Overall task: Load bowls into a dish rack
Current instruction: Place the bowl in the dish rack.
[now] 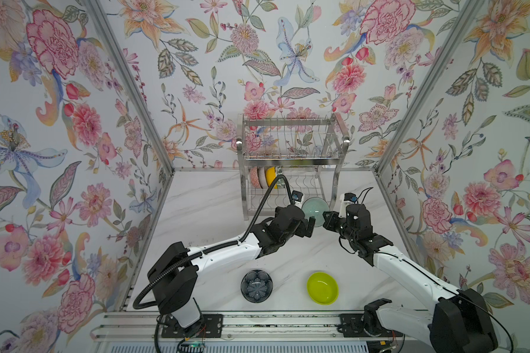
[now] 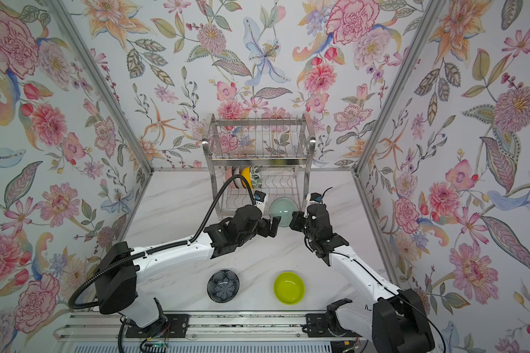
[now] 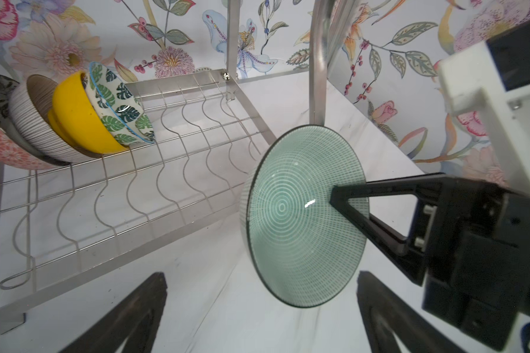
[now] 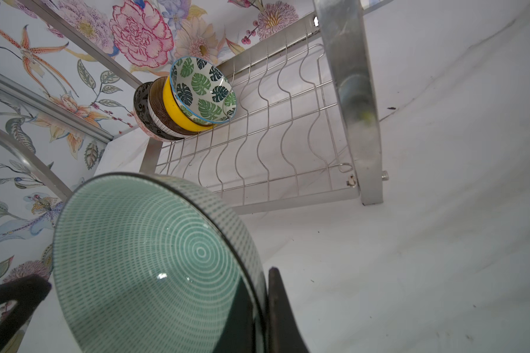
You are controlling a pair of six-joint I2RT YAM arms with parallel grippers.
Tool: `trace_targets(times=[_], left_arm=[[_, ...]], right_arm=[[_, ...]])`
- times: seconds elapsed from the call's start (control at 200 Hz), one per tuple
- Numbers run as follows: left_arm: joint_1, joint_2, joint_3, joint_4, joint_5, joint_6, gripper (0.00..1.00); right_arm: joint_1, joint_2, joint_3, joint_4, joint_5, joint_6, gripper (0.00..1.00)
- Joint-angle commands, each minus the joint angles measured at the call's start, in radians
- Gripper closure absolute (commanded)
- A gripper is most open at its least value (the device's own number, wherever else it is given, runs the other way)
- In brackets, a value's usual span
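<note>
- Right gripper (image 1: pixel 325 219) pinches the rim of the pale mint bowl (image 1: pixel 315 210), which stands on edge at mid-frame, just before the dish rack (image 1: pixel 291 159).
- Left gripper (image 3: pixel 262 275) is spread wide, beside the bowl and holding nothing.
- In a top view, free slots lie up-frame, right of the leaf-print bowl (image 2: pixel 256 176).

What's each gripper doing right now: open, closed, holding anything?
Left gripper: open, holding nothing.
Right gripper: shut on the pale mint bowl, pinching its rim.
</note>
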State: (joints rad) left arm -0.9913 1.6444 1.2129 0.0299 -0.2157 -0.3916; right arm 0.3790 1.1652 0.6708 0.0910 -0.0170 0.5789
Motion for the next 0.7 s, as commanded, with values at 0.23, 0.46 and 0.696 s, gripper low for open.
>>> trace_targets(times=[0.23,0.46,0.696], left_arm=[[0.091,-0.047,-0.108,0.241,0.192,-0.236,0.03],[0.118,-0.044,-0.135,0.249,0.183,-0.264,0.17],[0.128,-0.017,-0.094,0.215,0.119,-0.257,0.49]], right_arm=[[0.073,0.029,0.009,0.211,0.115,0.038,1.0],[0.123,0.021,0.021,0.248,0.156,0.052,1.0],[0.194,-0.008,0.004,0.29,0.222,0.041,1.0]])
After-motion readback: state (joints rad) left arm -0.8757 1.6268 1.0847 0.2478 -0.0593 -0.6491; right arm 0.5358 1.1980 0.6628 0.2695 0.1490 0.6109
